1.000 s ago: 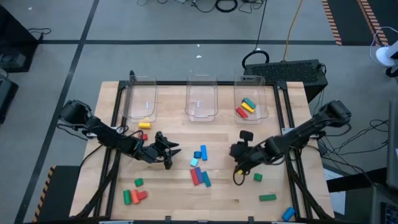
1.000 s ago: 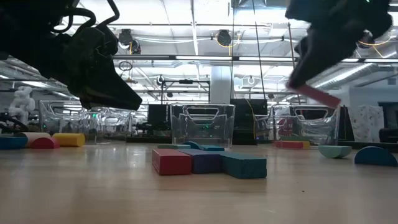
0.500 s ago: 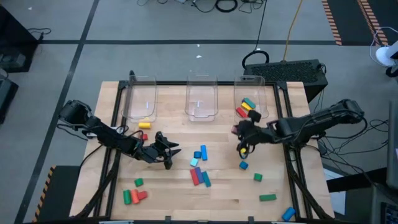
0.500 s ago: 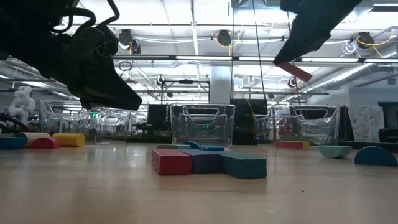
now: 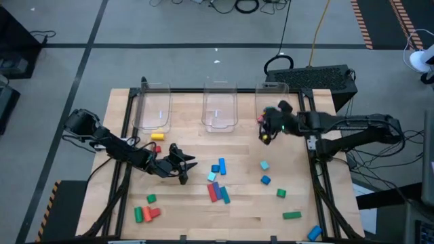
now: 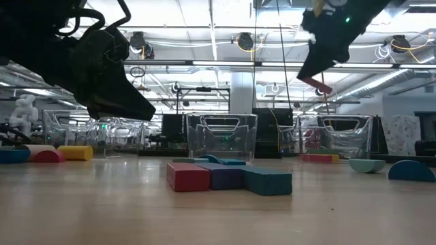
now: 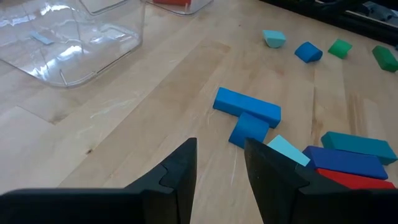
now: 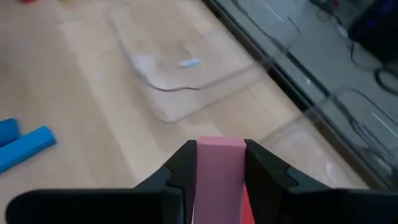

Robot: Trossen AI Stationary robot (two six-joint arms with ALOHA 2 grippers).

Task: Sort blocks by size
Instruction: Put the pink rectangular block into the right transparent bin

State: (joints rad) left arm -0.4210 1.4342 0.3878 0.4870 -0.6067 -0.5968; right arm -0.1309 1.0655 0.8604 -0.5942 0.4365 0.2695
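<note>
My right gripper (image 5: pixel 264 131) hangs over the near rim of the right clear bin (image 5: pixel 293 107), shut on a pink bar (image 8: pixel 219 163). The low view shows the bar (image 6: pixel 318 85) sticking out under the gripper, high above the table. My left gripper (image 5: pixel 184 167) stays low at the left centre, open, with only bare wood between its fingers (image 7: pixel 221 177). Blue blocks (image 5: pixel 219 167) and a row of red and blue bars (image 5: pixel 218 193) lie flat mid-table. A teal block (image 5: pixel 264 165), a blue block (image 5: pixel 266 179) and a green block (image 5: pixel 281 193) lie on the right. My right gripper pinches the pink bar by its two long sides (image 8: pixel 205 171) between the two fingers. The bar lies across the fingers, its free end (image 8: pixel 220 142) near their tips. The fingers slant down toward the far edge. The bar is lifted clear of the table and tilted.
Three clear bins stand along the far edge: left (image 5: pixel 152 108), middle (image 5: pixel 220 108), and right. A yellow cylinder (image 5: pixel 157 136) lies before the left bin. Green and red pieces (image 5: pixel 146 213) lie near left, and a green bar (image 5: pixel 291 215) and a blue block (image 5: pixel 313 232) near right.
My right gripper, still shut on the pink bar, has swung up and toward the far edge, from above the table's right centre to the right bin's near rim, rolling as it went. The teal and blue blocks beneath its former place now show.
</note>
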